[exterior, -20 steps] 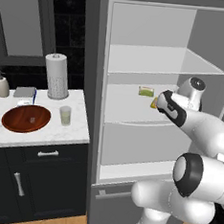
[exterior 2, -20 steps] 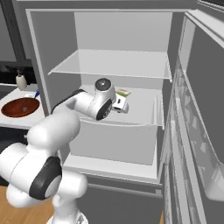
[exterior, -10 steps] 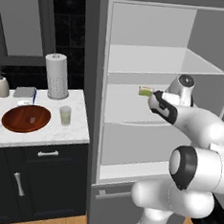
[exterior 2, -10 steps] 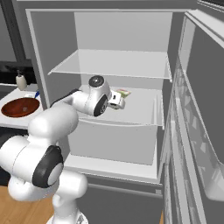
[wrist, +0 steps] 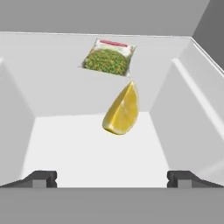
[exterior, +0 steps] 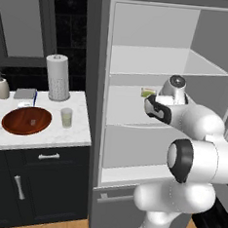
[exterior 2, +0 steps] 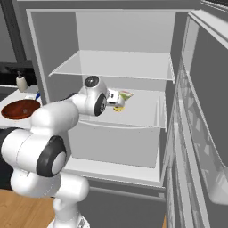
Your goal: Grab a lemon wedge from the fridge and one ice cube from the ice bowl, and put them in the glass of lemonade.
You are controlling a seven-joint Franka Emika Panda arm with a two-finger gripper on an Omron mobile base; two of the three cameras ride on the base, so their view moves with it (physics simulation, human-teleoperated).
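Gripper (wrist: 111,177) is spread wide, with its two dark tips at 7 and 5 o'clock in the hand view, and it holds nothing. The lemon wedge (wrist: 122,110) lies on the white shelf just ahead of the tips, near the centre of that view, not touching them. Behind the wedge, at 12 o'clock, a flat packet (wrist: 108,57) with a green picture lies on the same shelf.

Compared with one second ago, the hand has moved left over the middle shelf: in the left base view it was just right of the wedge, and now it is further left, close to the wedge (exterior: 148,93). In the right base view the gripper (exterior 2: 116,99) now reaches the wedge (exterior 2: 120,107) and partly hides it. The packet and the wedge have not shifted.

Outside the fridge, at 9 o'clock in the left base view, the glass (exterior: 66,117) stands on the counter (exterior: 45,139) just right of the bowl (exterior: 27,120). A pale ice cube (exterior: 33,122) lies inside the bowl. The paper-towel roll (exterior: 57,77) stands behind them, and the soap dispenser (exterior: 1,86) is at the far left.
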